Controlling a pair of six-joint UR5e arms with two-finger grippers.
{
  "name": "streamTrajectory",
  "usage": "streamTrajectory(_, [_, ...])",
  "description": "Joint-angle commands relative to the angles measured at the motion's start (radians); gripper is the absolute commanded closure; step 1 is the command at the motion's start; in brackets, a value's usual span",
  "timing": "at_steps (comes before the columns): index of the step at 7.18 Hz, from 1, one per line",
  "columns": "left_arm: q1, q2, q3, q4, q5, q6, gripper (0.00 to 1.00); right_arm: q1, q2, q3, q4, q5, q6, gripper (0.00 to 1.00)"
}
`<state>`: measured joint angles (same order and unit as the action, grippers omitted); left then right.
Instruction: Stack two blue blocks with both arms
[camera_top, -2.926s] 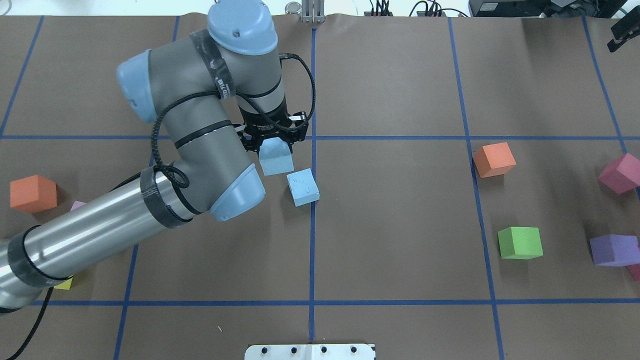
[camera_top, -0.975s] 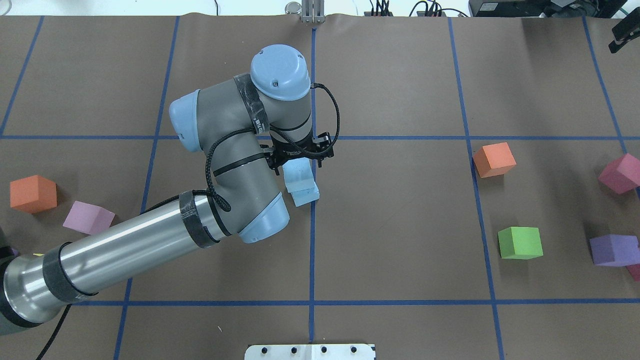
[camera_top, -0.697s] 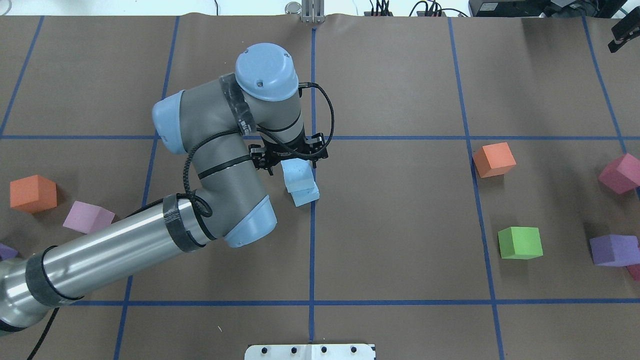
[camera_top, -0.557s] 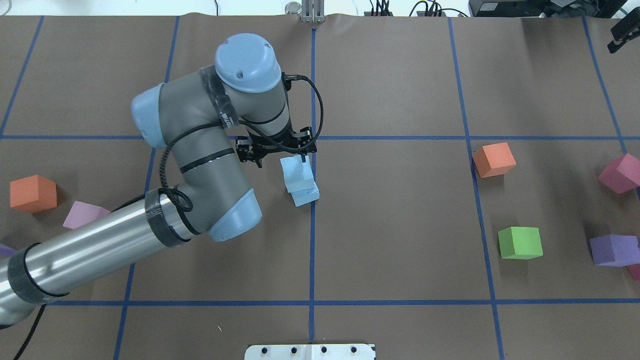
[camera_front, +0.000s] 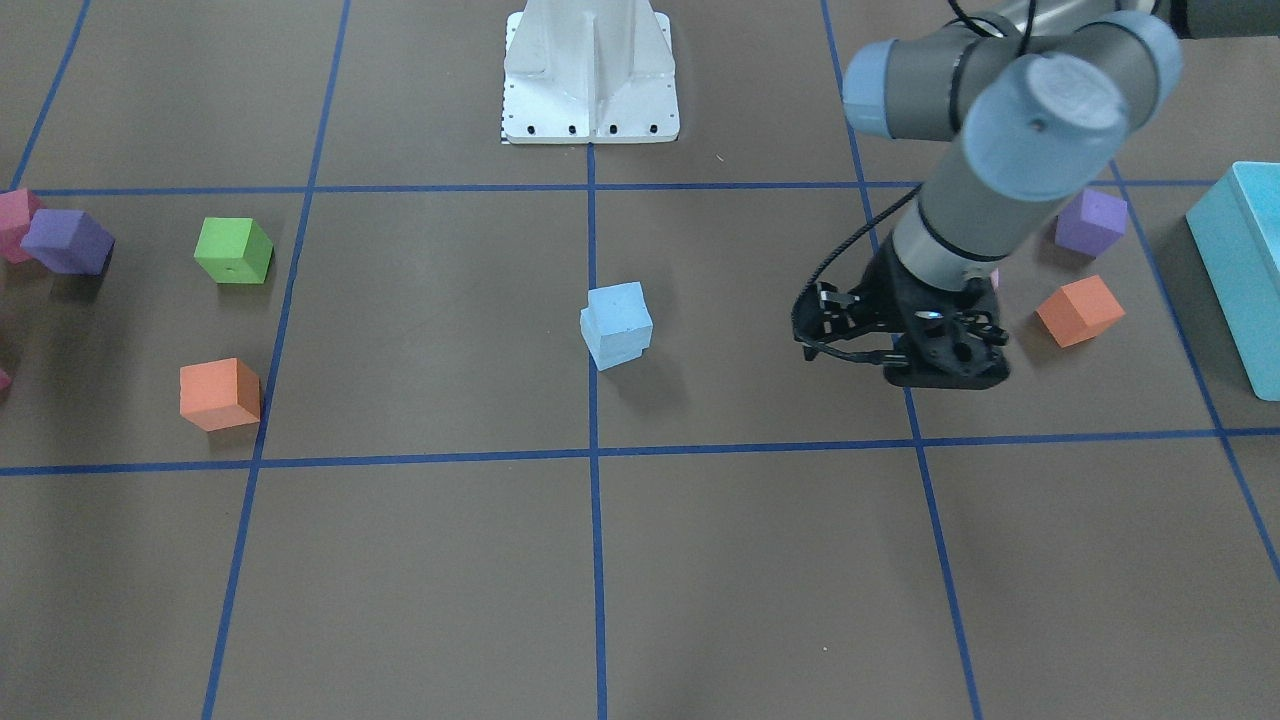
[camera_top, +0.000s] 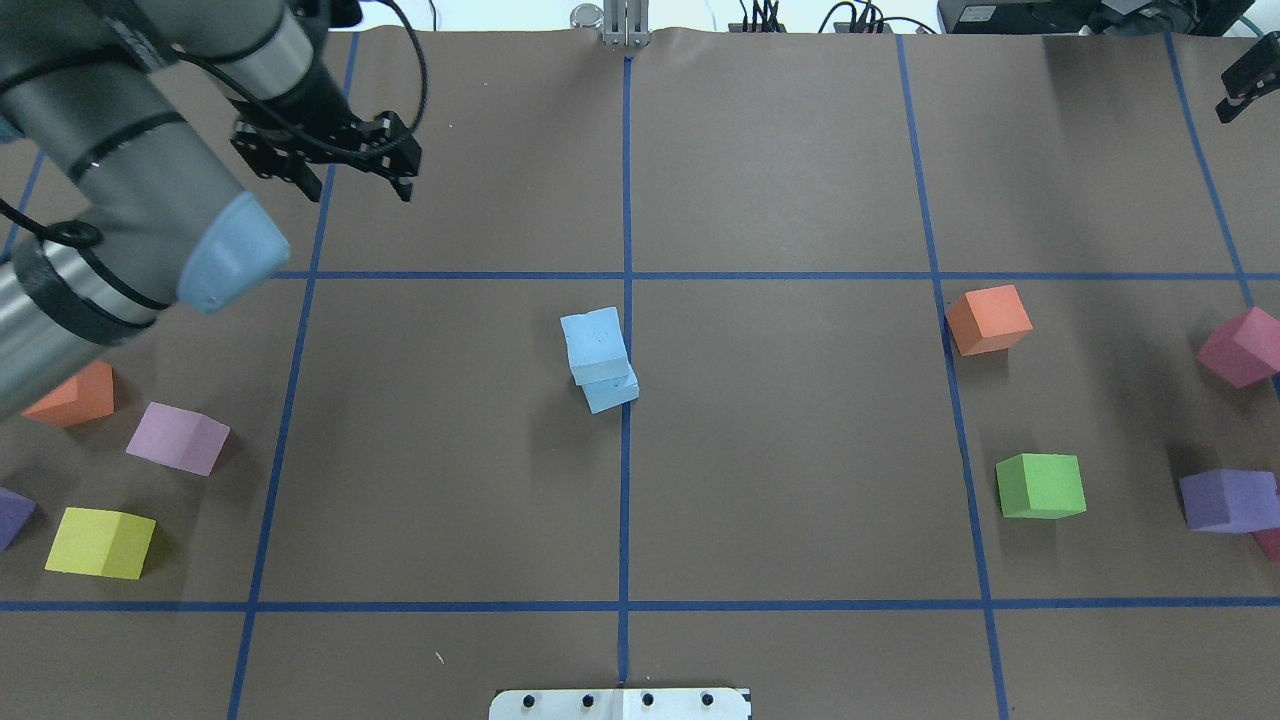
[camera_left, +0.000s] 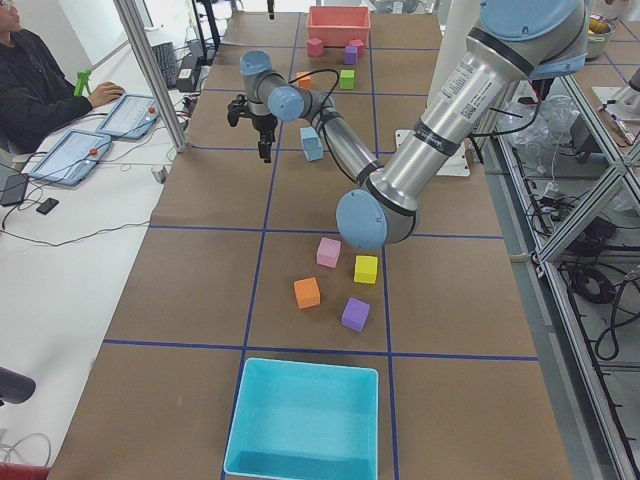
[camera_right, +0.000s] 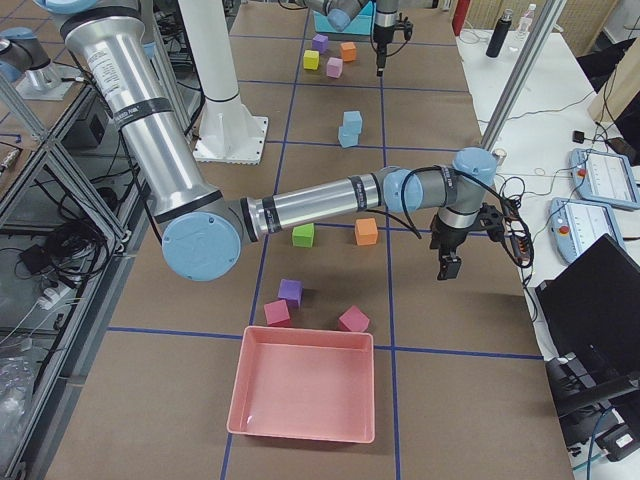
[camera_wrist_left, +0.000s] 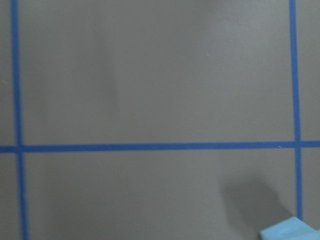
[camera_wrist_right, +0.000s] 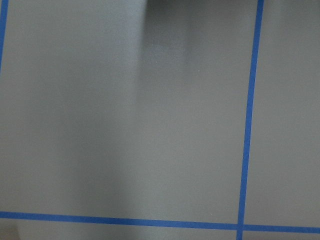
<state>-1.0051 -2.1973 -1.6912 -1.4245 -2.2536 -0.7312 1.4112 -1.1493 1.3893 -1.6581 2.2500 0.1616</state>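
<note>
The two blue blocks stand stacked near the table's middle. The upper block (camera_top: 594, 340) sits a little askew on the lower block (camera_top: 612, 392). The stack also shows in the front view (camera_front: 617, 325) and the side views (camera_left: 311, 143) (camera_right: 350, 128). My left gripper (camera_top: 352, 178) is open and empty, raised well to the far left of the stack; it also shows in the front view (camera_front: 905, 345). A corner of a blue block (camera_wrist_left: 292, 231) shows in the left wrist view. My right gripper (camera_top: 1243, 85) is at the far right edge, and it is open.
Orange (camera_top: 988, 318), green (camera_top: 1040, 485), purple (camera_top: 1225, 500) and magenta (camera_top: 1240, 345) cubes lie on the right. Orange (camera_top: 75, 395), lilac (camera_top: 178, 438) and yellow (camera_top: 100, 542) cubes lie on the left. A turquoise box (camera_front: 1240, 270) and a pink tray (camera_right: 305, 385) sit at the table's ends.
My left gripper set the held blue block on the other one, opened, and drew back up and to the far left. The stack stays standing.
</note>
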Motion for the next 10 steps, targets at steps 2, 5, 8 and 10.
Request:
streamTrajectory(2, [-0.295, 0.122, -0.057, 0.215, -0.064, 0.504, 0.03, 0.009, -0.001, -0.026, 0.000, 0.045, 0.003, 0.00])
streamTrajectory(5, [-0.496, 0.252, -0.015, 0.254, -0.081, 0.826, 0.03, 0.029, 0.013, -0.024, 0.001, 0.043, 0.003, 0.00])
streamTrajectory(8, [-0.654, 0.313, 0.152, 0.196, -0.138, 1.036, 0.03, 0.032, 0.016, -0.009, 0.004, 0.045, 0.003, 0.00])
streamTrajectory(10, [-0.658, 0.373, 0.238, 0.037, -0.136, 1.029, 0.03, 0.032, 0.005, -0.006, 0.032, 0.039, -0.011, 0.00])
